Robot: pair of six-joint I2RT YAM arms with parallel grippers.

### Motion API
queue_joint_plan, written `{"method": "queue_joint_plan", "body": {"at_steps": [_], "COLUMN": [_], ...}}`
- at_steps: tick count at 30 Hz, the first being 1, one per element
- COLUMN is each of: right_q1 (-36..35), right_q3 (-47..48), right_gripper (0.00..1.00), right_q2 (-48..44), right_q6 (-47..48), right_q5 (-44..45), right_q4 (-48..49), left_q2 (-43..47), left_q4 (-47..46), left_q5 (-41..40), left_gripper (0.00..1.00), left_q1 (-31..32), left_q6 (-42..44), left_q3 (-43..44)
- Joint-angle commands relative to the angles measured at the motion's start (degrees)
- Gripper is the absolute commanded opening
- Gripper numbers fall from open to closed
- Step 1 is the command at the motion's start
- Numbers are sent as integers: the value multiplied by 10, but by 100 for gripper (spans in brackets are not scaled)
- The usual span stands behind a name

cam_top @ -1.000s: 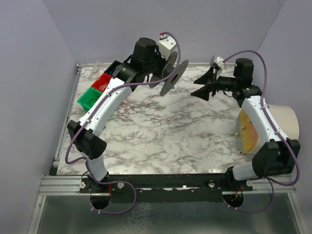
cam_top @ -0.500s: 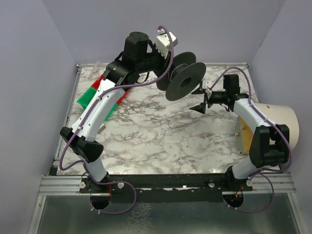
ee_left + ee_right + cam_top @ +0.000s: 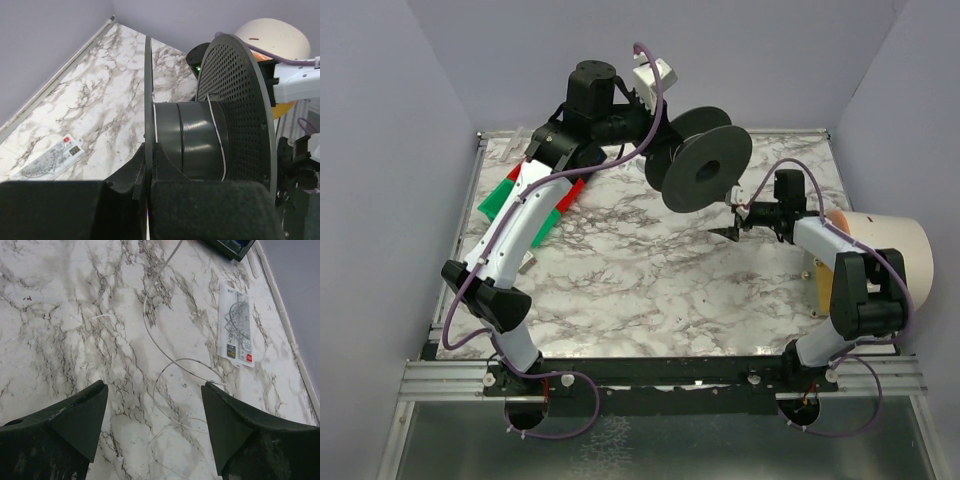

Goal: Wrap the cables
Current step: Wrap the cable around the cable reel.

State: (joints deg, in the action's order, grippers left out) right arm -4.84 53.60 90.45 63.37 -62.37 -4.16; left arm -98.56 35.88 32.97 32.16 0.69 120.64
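Clamping a flange of the big black two-flanged spool (image 3: 692, 184), upper centre, is my left gripper (image 3: 148, 172); my right gripper (image 3: 155, 415) gapes over loose thin white cable (image 3: 148, 330).

The spool's (image 3: 200, 135) lower part hides behind the left pincer (image 3: 148, 172); behind the spool, a cream dome (image 3: 280, 35) shows only its top, the rest covered.

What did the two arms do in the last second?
The left gripper carried the spool rightward and turned its flat face more toward the camera. The right gripper sank low over the table, jaws open above the loose white cable. Nothing was grabbed or let go. The left gripper stayed shut on the spool's flange, and the green bin did not move.
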Motion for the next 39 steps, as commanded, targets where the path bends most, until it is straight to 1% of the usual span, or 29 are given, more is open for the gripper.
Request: {"method": "queue_joint_plan", "body": {"at_steps": [1,2,5,7,11,14,18,24,28,31,36,38,39], "right_q1": [-9,-10,-14,-15,-13,-4,2,2,-5,-15,-27,-32,-35], "right_q3": [-46,-57,-71,-73,-77,-90,-94,-82,-70,-83,-101,-116,-127], "right_gripper": [79,79,78,78,78,78,78,78,77,77,76,75,74], "right_q2": [0,-1,-3,-10,-25,-39,-45,-45,-38,-33,-19,-13,-9], "right_q6": [-63,-82,-115,-92,-17,-4,-35,-57,-78,-119,-155,-189,-218], "right_q5": [-20,-16,12,32,63,63,47,-52,-67,-61,-41,-27,-16], "right_q4": [153,199,248,234,181,190,222,211,203,259,320,379,425], "left_q2": [2,1,0,0,3,6,7,2,-3,-6,-8,-9,-10], "left_q4": [-52,-53,-57,-58,-61,-63,-66,-73,-78,-85,-96,-101,-103], "left_q5": [62,63,65,63,59,59,67,76,84,97,115,123,126], "left_gripper": [0,0,0,0,0,0,0,0,0,0,0,0,0], "left_q1": [0,-1,-2,-3,-9,-12,-13,-13,-13,-13,-13,-13,-13], "left_q6": [-45,-47,-49,-50,-52,-54,-58,-65,-70,-79,-93,-101,-103], "left_q3": [22,20,14,13,11,4,-4,-11,-13,-14,-17,-20,-20]}}
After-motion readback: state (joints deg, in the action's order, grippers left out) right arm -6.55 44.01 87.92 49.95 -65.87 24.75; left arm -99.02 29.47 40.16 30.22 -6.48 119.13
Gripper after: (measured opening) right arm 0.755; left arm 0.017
